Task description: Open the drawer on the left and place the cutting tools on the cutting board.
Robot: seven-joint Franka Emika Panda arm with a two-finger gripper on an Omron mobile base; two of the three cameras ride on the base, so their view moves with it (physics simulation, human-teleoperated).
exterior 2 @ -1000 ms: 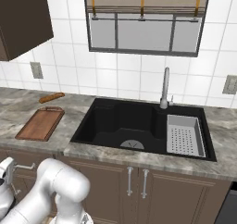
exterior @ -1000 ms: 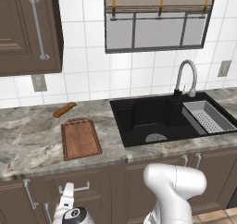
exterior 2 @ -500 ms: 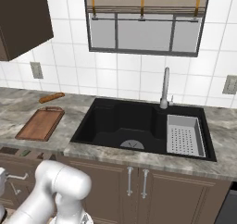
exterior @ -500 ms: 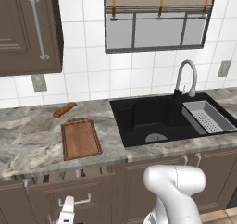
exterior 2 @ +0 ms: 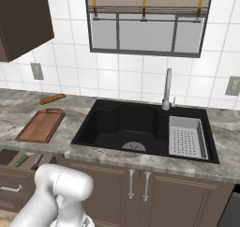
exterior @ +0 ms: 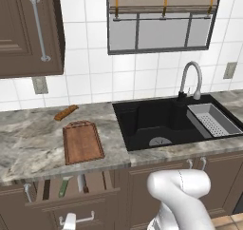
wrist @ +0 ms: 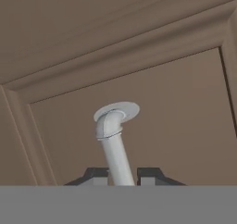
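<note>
Claw gripping the drawer handle

The claw [wrist: 121, 176] is clenching the silver handle [wrist: 113, 140] of the drawer [exterior: 71, 196], lower left, standing ajar. Inside are lying the green-handled peeler [exterior: 64, 186] and pale bladed tool [exterior: 81, 182]; the cutting board [exterior: 82, 142] is resting on the surface [exterior: 28, 146] above.

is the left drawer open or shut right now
Open. The drawer stands out from under the counter, and its inside shows from above, with the green-handled peeler and a pale flat tool lying in it.

The drawer [exterior: 71, 196] stands partly open below the table [exterior: 28, 148], exposing a green-handled peeler [exterior: 64, 186] inside; the cutting board [exterior: 83, 142] lies above, near a bread stick [exterior: 66, 112].
</note>
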